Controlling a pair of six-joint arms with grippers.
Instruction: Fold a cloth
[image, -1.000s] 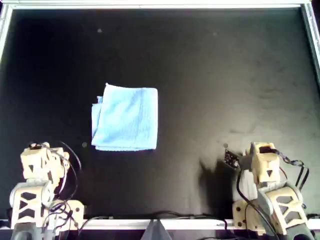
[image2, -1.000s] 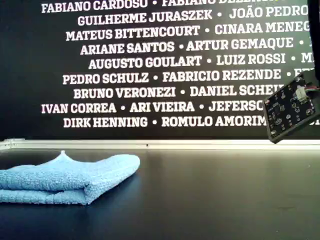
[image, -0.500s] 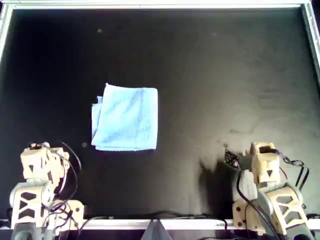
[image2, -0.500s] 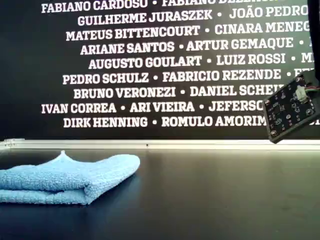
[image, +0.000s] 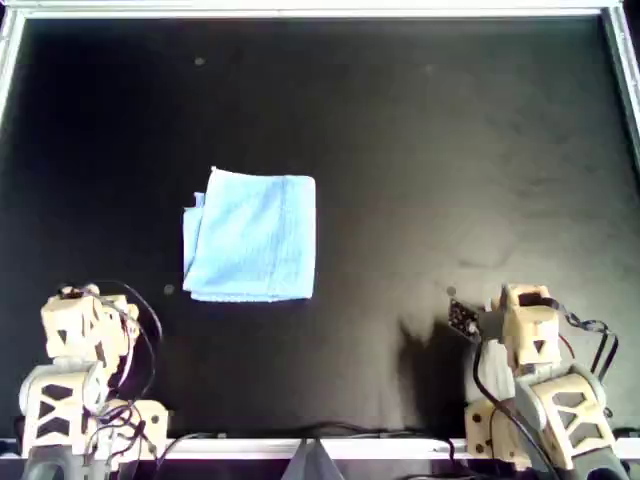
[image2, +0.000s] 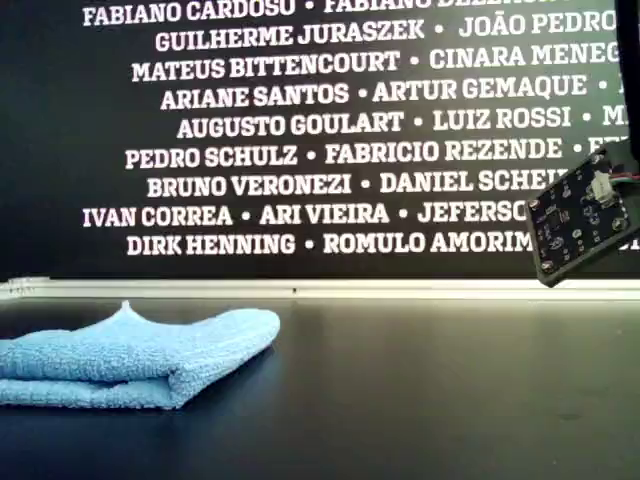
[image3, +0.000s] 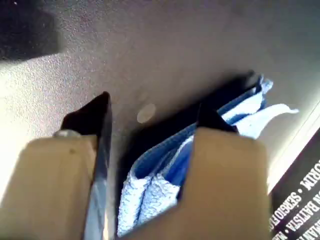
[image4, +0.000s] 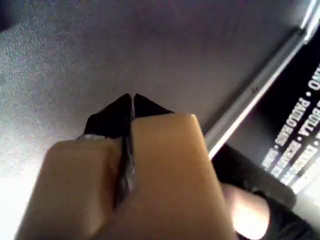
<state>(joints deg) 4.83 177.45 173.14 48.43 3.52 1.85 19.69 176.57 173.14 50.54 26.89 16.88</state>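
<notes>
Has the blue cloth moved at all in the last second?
No. In the overhead view the cloth sits at the same spot relative to the table's metal edge, folded just as before.

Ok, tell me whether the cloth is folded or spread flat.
Folded. The cloth shows stacked layers with a rounded fold edge in the exterior view; overhead it is a compact rectangle.

Dim dark scene; wrist views blurred, glare patches.

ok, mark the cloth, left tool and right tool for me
cloth (image: 252, 238): overhead view, middle of the folded top layer.
left tool (image3: 152, 112): left wrist view, gap midway between its open tips.
right tool (image4: 132, 98): right wrist view, seam where the shut tips meet.
</notes>
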